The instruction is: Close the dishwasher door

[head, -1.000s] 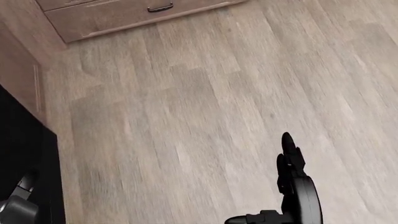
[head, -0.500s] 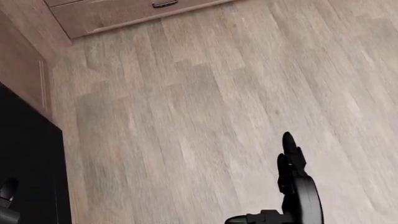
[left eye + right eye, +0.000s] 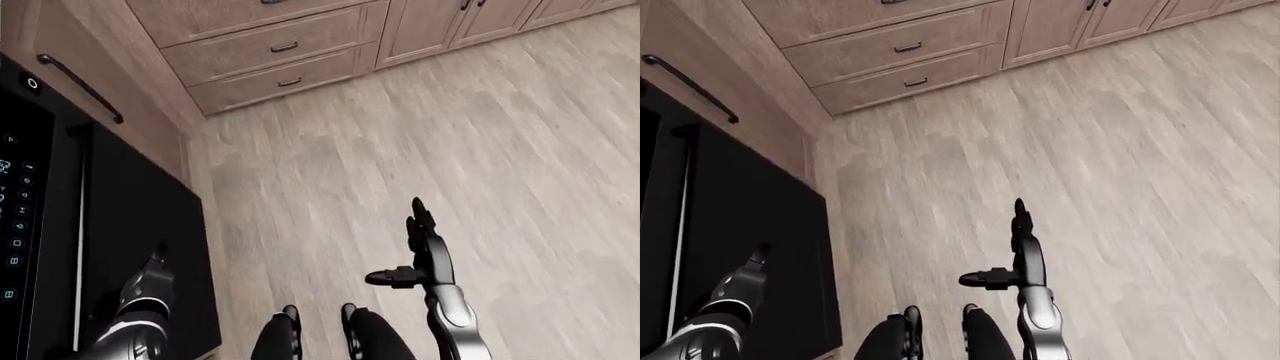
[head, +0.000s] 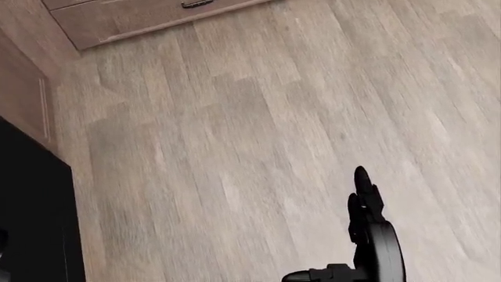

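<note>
Two robot hands in view. Left robot hand (image 3: 150, 274) sits over the black dishwasher door (image 3: 140, 225) at far left, finger state not discernible. Right robot hand (image 3: 418, 232) hangs over the wood floor (image 3: 480, 150), fingers extended, grasping nothing. Drawers (image 3: 270, 52) at top.

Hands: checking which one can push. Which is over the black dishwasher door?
The left hand is over the black door; the right hand hangs over the bare wood floor.
</note>
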Robot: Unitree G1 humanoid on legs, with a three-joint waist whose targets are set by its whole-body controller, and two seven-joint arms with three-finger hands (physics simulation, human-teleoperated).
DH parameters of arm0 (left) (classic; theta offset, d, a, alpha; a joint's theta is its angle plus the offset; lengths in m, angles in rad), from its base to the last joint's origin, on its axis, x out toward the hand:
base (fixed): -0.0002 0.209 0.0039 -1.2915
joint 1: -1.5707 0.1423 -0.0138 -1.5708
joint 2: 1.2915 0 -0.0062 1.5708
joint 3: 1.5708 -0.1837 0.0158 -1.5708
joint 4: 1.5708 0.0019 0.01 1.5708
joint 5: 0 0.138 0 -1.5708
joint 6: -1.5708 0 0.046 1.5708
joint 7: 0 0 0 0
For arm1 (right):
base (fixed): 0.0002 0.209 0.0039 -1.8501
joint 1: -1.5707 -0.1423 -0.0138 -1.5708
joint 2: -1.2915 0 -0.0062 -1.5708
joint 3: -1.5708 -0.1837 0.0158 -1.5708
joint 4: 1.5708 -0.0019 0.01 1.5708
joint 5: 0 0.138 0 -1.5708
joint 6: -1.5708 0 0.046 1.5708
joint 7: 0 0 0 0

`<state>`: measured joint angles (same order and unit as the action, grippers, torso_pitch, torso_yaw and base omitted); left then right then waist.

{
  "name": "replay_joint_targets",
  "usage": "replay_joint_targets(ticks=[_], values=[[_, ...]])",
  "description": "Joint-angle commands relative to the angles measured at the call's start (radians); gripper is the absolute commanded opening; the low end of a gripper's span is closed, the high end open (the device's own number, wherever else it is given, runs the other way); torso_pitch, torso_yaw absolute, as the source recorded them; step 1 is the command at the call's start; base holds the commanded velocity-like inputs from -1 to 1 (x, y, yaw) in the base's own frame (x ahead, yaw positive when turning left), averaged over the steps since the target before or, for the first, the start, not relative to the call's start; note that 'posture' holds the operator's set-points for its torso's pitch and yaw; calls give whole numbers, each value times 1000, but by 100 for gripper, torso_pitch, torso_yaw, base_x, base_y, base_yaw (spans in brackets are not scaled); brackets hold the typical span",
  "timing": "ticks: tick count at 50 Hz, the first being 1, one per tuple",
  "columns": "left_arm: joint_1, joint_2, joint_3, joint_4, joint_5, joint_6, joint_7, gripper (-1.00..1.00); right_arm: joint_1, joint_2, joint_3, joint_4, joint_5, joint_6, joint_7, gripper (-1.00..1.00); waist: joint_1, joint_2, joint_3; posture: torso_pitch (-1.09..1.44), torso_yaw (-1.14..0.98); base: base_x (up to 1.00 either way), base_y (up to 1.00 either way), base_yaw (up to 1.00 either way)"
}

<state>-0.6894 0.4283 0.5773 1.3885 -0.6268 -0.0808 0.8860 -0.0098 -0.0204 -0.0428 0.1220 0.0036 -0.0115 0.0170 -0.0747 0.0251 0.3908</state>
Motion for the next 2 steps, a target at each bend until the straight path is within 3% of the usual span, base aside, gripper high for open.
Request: replay_joint_targets(ticks=[1,2], values=[[10,45,7,-8,10,-37,50,100,-4,-2,-1,-41,3,-26,1,100,11,10,-32,64,0,0,0,0],[10,47,7,-8,9,-37,50,100,-3,-2,-2,-42,4,-26,2,100,11,10,-32,64,0,0,0,0]])
